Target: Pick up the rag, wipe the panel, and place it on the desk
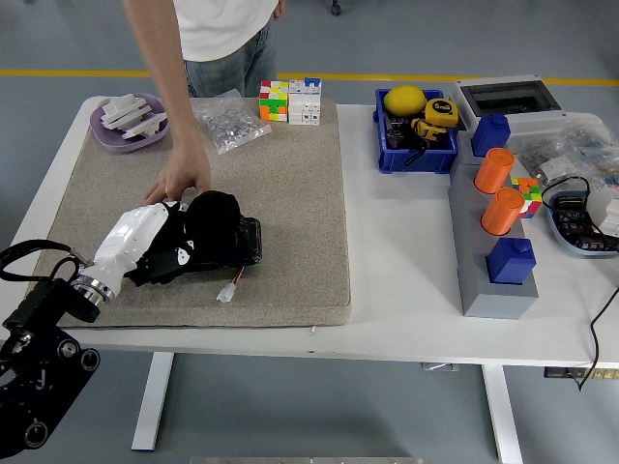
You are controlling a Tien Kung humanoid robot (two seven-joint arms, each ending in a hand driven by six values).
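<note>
I'm seeing the white surface [397, 290] carrying a beige mat [290, 193] on its left, a blue bin [387, 155] mid-back, and a grey block holder [474, 271] right.

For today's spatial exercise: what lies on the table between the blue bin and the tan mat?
In the head view, nothing lies between the blue bin and the tan mat: only a bare strip of the white table.
</note>
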